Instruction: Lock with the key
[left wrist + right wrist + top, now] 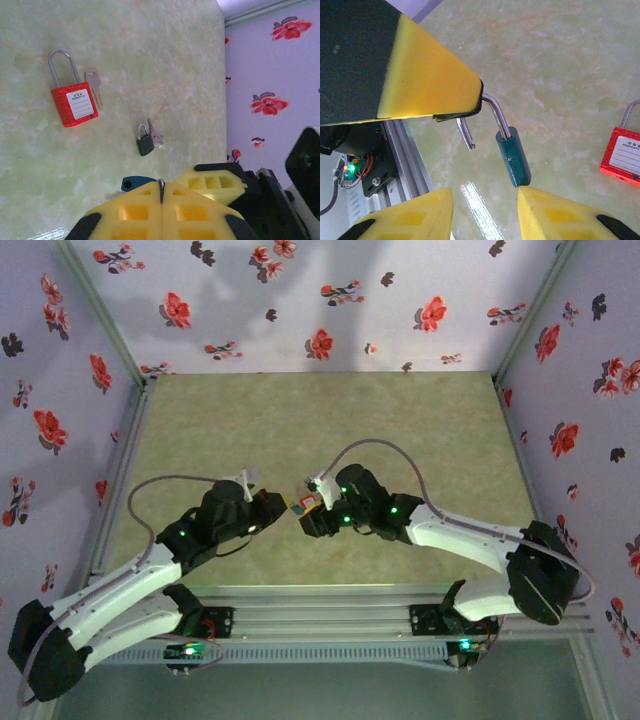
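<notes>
The red-orange lock (75, 105) lies flat on the green table with its shackle closed, and a silver key (94, 86) lies beside it. Its corner shows at the right edge of the right wrist view, red lock (622, 157). My left gripper (161, 187) is shut on the steel shackle (492, 112) of a teal padlock (514, 157), which hangs above the table with one shackle leg free. My right gripper (485, 197) is open just below it, and its right fingertip (540, 200) touches the teal body's lower end. Both grippers meet near the table's middle, left gripper (285, 505).
A small black padlock (145, 142) with keys (156, 137) beside it lies on the table between the red lock and my grippers. Flowered walls (320, 300) enclose the table on three sides. A metal rail (407, 155) runs along the near edge.
</notes>
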Tool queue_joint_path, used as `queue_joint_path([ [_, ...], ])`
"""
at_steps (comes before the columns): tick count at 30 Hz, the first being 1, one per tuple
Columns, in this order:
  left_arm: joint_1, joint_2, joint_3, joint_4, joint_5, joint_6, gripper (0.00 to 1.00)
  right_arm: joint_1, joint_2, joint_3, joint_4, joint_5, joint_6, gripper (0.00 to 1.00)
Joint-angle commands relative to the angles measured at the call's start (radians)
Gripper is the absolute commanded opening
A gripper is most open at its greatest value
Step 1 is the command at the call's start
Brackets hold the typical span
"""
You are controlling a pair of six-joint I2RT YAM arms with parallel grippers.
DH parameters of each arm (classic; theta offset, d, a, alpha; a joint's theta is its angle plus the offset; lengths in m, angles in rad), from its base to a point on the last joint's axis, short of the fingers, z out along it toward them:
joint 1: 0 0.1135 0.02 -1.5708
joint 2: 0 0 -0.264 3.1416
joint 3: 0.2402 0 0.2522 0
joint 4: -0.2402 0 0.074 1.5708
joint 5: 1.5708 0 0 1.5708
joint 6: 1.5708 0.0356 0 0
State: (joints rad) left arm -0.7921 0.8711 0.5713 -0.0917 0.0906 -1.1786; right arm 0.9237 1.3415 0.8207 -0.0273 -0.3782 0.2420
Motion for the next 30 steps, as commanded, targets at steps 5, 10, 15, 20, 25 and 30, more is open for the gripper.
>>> queue_joint_path([
  [5, 0.000, 0.000, 0.024, 0.014, 0.031, 0.014, 0.00, 0.007, -0.005, 0.018, 0.016, 0.020, -0.017, 0.37],
  [10, 0.000, 0.000, 0.018, 0.019, 0.045, 0.014, 0.00, 0.008, -0.001, 0.015, 0.020, 0.058, -0.020, 0.37],
  [15, 0.001, 0.001, 0.029, -0.013, 0.047, 0.031, 0.00, 0.007, -0.033, -0.005, 0.032, 0.086, -0.030, 0.40],
  [20, 0.001, 0.005, 0.035, -0.034, 0.051, 0.041, 0.00, 0.008, -0.079, -0.030, 0.047, 0.121, -0.040, 0.41],
  [25, 0.001, 0.005, 0.042, -0.034, 0.061, 0.043, 0.00, 0.008, -0.049, -0.019, 0.044, 0.089, -0.044, 0.41],
  [30, 0.001, 0.000, 0.052, -0.031, 0.072, 0.043, 0.00, 0.007, -0.006, 0.003, 0.033, 0.060, -0.044, 0.41],
])
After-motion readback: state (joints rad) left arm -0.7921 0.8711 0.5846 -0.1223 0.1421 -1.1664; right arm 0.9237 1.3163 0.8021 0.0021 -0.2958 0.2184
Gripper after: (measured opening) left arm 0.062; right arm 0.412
